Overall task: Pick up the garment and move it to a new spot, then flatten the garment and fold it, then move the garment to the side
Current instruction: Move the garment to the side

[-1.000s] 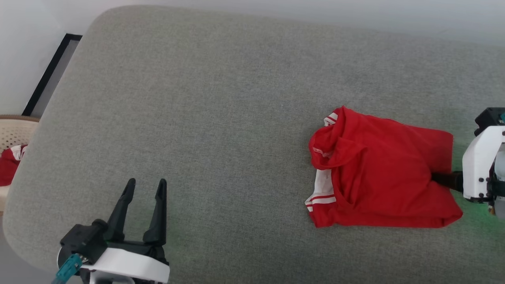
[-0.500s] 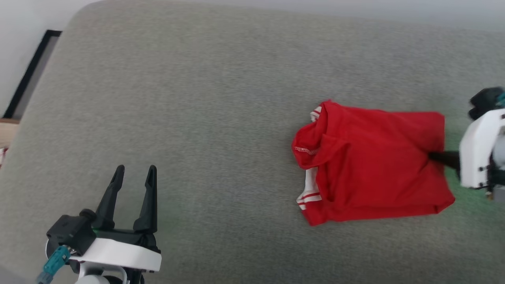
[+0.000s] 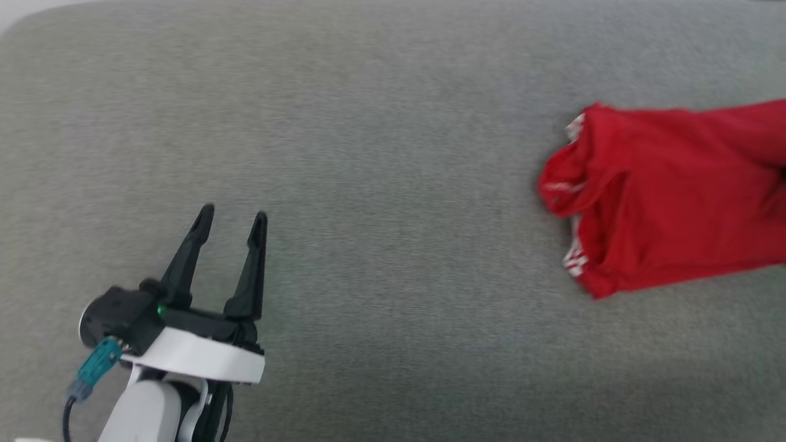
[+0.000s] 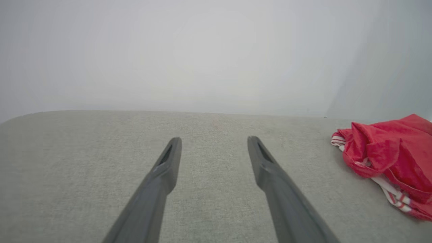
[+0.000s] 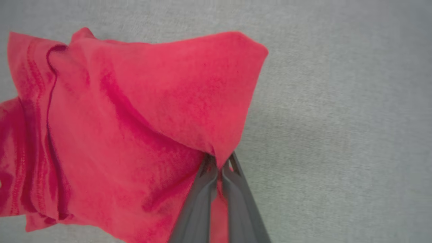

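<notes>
In right pincer (image 5: 221,162), garment (image 5: 135,111) edge, perhaps hem

A wide grey padded surface (image 3: 381,135), covered in woven fabric, has a rounded corner at 11 o'clock in the head view. On it, at 3 o'clock, lies a crumpled red jersey garment (image 3: 669,202) with red-and-white striped trim, its bunched end turned toward 9 o'clock.
</notes>
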You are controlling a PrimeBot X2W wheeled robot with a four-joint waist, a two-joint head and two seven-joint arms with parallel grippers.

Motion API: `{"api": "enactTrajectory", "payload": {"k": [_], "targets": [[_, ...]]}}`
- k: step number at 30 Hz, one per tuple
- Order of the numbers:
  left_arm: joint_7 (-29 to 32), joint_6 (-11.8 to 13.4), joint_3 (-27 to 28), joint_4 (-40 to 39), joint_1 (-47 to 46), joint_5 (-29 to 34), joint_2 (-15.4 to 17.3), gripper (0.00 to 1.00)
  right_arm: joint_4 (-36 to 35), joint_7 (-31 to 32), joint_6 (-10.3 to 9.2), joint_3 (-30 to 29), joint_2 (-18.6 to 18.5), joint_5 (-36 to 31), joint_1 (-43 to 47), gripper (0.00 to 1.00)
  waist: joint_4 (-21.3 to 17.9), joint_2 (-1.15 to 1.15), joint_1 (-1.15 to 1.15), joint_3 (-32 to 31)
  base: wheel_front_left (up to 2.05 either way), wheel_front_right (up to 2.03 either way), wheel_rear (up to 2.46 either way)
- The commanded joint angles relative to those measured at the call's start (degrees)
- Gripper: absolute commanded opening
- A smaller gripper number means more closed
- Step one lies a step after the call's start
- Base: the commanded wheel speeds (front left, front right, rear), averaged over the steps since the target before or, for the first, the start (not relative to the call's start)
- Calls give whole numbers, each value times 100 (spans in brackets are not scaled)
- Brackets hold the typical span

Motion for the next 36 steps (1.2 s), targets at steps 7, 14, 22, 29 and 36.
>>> {"api": "enactTrajectory", "payload": {"k": [7,14,22,29,36], "targets": [[-28,-21,-363,10,-577,25,169,100,221,-503,-2,-181,-378,-456,-419,0,-533,0,0,408,0,0,0],[-28,-21,-742,29,-1071,42,292,100,676,-1164,-2,-267,-593,-1143,-857,0,-786,0,0,743,0,0,0],[-28,-21,-1026,60,-1466,23,402,100,1281,-1734,-2,-187,-688,-2019,-1280,0,-894,0,0,1037,0,0,0],[-28,-21,-1137,72,-1617,-21,463,100,1964,-2151,-2,-216,-421,-2642,-1537,0,-882,0,0,1200,0,0,0],[-28,-21,-1199,115,-1678,-69,471,100,2529,-2545,-2,-276,-117,-2945,-1638,0,-779,0,0,1228,0,0,0]]}}
